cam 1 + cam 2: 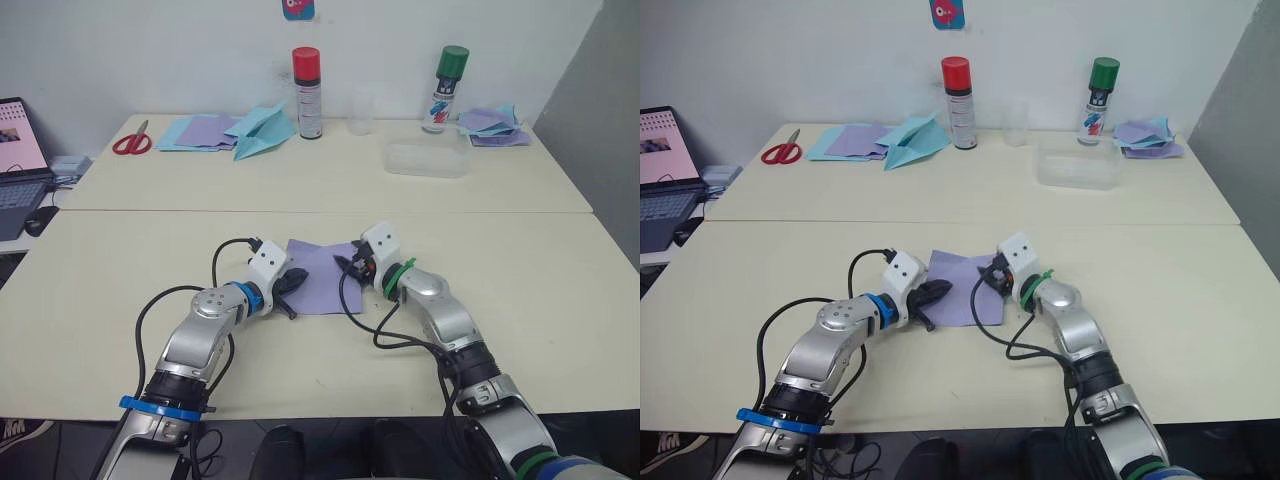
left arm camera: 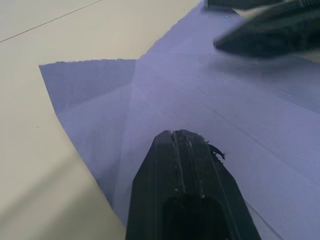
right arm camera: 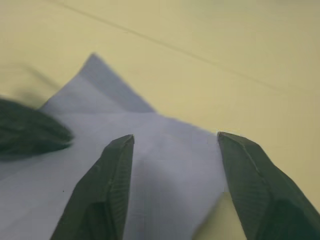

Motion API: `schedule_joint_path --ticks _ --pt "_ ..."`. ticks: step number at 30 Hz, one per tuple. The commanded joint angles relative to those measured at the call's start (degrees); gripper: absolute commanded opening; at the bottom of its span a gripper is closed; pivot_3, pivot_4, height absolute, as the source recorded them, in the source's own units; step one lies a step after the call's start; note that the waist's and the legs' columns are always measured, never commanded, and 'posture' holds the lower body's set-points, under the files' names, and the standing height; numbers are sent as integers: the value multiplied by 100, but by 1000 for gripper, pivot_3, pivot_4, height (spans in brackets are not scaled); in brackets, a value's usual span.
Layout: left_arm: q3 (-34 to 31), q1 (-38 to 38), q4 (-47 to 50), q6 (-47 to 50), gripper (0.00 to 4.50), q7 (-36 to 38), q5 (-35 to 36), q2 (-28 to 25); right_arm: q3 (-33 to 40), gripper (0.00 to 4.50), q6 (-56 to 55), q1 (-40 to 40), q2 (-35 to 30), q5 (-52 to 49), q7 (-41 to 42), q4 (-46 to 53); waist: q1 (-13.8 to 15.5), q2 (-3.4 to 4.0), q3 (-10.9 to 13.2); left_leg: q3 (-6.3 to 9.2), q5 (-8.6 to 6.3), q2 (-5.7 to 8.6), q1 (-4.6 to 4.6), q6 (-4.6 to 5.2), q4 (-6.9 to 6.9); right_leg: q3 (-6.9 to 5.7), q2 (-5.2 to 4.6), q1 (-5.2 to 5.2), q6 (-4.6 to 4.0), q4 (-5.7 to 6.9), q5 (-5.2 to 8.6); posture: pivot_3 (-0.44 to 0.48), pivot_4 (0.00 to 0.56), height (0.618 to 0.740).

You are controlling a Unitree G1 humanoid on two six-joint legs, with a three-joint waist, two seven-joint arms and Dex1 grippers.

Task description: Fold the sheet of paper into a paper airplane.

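Observation:
The lavender sheet of paper (image 1: 322, 278) lies flat on the near table between my two grippers, marked with crease lines. In the left wrist view one corner of the sheet (image 2: 100, 85) shows as a darker folded triangle. My left gripper (image 1: 293, 284) rests on the sheet's left edge, its fingers shut together on top of the paper (image 2: 173, 134). My right gripper (image 1: 349, 265) is at the sheet's right edge, and its fingers stand open over the paper (image 3: 175, 137), one finger (image 3: 112, 175) above the sheet and the other near its border.
On the far table are a light-blue paper plane (image 1: 262, 130), piles of sheets (image 1: 205, 132) (image 1: 495, 125), red scissors (image 1: 132, 141), a red-capped can (image 1: 306, 92), a green-capped can (image 1: 445, 88), a clear cup (image 1: 361, 110) and a clear box (image 1: 428, 158). A laptop (image 1: 18, 165) sits far left.

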State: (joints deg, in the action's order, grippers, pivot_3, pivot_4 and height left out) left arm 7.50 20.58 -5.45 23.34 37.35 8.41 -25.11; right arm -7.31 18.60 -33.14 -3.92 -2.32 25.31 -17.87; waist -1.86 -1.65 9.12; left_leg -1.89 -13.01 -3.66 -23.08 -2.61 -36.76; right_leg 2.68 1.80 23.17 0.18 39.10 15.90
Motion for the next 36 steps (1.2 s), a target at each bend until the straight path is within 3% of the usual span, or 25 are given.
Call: schedule_joint_path --ticks 1,10,13,19,28,36 --pt "134 -36 -188 85 0 60 -127 2 359 2770 351 -259 71 -337 -133 -15 1 0 0 0 0 0 0 0 0 0 0 0 0 0 0 0 150 740" --pt "143 -7 -211 108 0 80 -165 17 255 2770 842 -430 -15 -588 397 -104 5 1 1 -1 0 1 0 0 1 1 -1 0 0 -2 0 0 150 740" --pt "127 -26 -200 112 0 67 -170 8 190 2209 834 -405 3 -595 481 -63 5 1 0 0 0 1 0 0 2 0 -1 -1 0 -1 0 0 150 740" --pt "104 -61 -179 119 0 50 -169 -4 -148 43 337 -363 -158 -345 634 -49 5 1 1 0 0 1 0 0 2 0 -1 0 0 -2 0 0 150 740" --pt "109 -62 -186 98 0 64 -178 -6 -891 43 -443 -278 -425 131 1135 -158 3 1 1 0 0 0 1 0 4 -2 0 0 0 -3 0 0 150 740" --pt "114 -16 -231 78 0 82 -193 -2 -1083 43 -530 -387 -445 502 1079 -589 4 1 1 -1 0 0 2 0 4 0 0 0 0 -3 0 0 150 740"
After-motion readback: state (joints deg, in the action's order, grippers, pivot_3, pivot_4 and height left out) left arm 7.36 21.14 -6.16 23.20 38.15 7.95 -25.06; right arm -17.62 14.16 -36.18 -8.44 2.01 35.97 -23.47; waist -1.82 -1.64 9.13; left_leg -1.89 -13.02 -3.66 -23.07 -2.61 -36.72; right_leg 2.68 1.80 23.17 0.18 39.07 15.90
